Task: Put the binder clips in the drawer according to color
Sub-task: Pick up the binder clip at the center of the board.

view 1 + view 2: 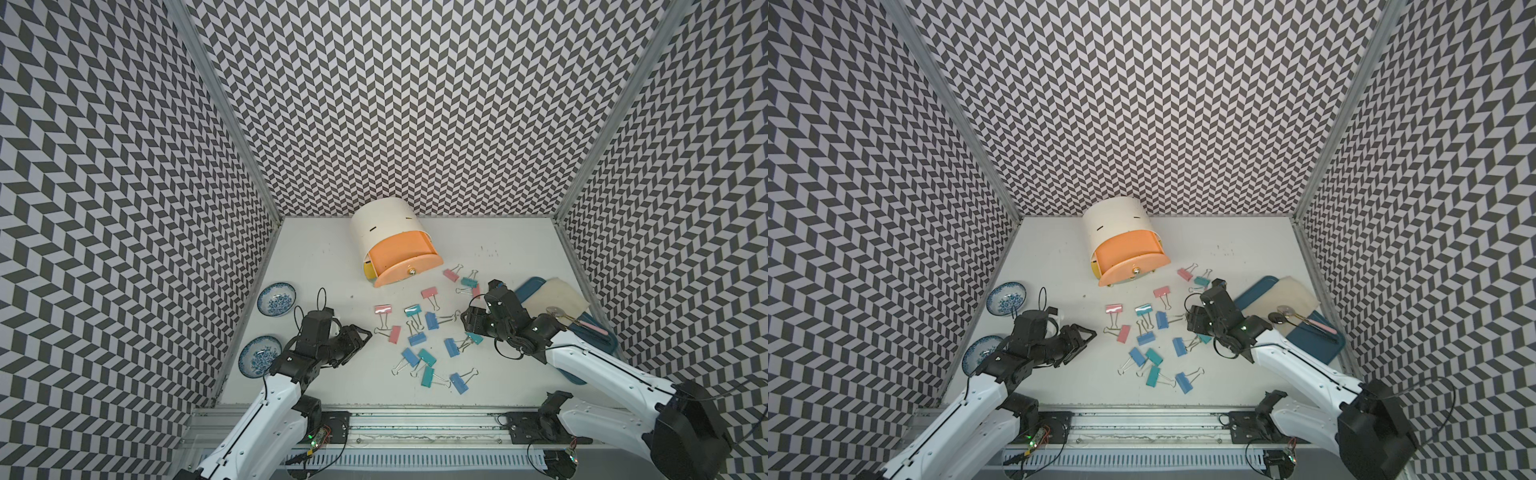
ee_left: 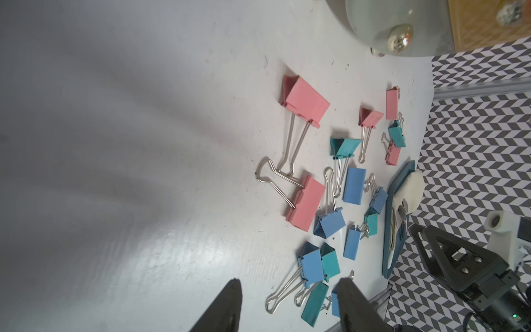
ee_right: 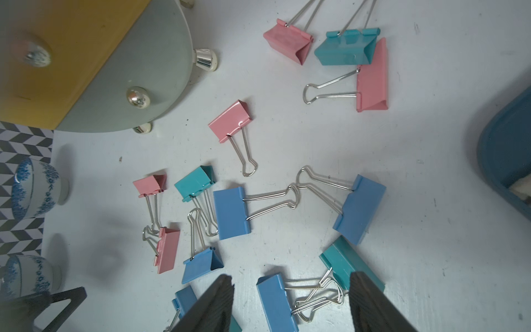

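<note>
**Clips** (image 1: 431, 321): pink, teal and blue. All those seen are scattered on the table (image 1: 316, 266), between the two grippers and onward toward the drawer (image 1: 397, 252). None is held.

**Drawer**: orange, pulled out of a white cabinet (image 1: 382, 224), well beyond both sets of fingertips. No clip is seen in it in both top views.

**Progress**: judged to be at the start. The drawer has been opened, and every clip in view is left to be sorted by colour.

**Left gripper** (image 2: 288, 280): jaws parted, nothing gripped. A teal clip and a blue clip's wire loops are seen between them, a few clips lie just beside one finger, and the rest are spread ahead. The arm is stretched low over the table with the wrist rolled onto its side. The fingertips are aimed at the pile and stop short of it.

**Right gripper** (image 3: 290, 276): jaws spread wide, nothing gripped. A blue clip (image 3: 275, 301) lies flat on the table between them. Its wire loops overlap those of a teal clip (image 3: 342, 258) beside one finger. The arm is reached in from the opposite side, with the wrist tipped down over the pile's edge. A descent and closure are judged to be what that blue clip calls for next.
</note>
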`<control>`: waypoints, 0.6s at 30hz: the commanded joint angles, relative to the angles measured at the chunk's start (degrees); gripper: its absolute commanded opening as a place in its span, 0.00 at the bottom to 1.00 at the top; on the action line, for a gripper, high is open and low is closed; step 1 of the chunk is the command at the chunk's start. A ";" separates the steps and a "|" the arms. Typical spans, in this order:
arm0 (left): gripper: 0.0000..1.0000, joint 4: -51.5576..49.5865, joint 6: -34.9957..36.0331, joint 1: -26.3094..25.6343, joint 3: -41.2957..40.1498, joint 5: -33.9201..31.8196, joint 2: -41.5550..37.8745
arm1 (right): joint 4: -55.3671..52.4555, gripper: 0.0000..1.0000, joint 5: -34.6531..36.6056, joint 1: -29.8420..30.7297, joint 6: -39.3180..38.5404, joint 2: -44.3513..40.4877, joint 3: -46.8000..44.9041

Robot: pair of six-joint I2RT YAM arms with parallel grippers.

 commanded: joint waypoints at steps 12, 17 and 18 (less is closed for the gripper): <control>0.57 3.34 -6.63 -7.14 -0.24 -6.52 -2.08 | -10.48 0.69 -6.31 -4.86 11.42 11.63 6.91; 0.57 2.35 -6.36 -7.18 0.81 -7.32 -2.49 | -14.05 0.72 -6.80 -4.77 16.60 14.18 9.72; 0.58 2.25 -6.35 -7.18 0.92 -7.54 -2.75 | -15.10 0.73 -6.00 -4.77 17.57 14.39 10.24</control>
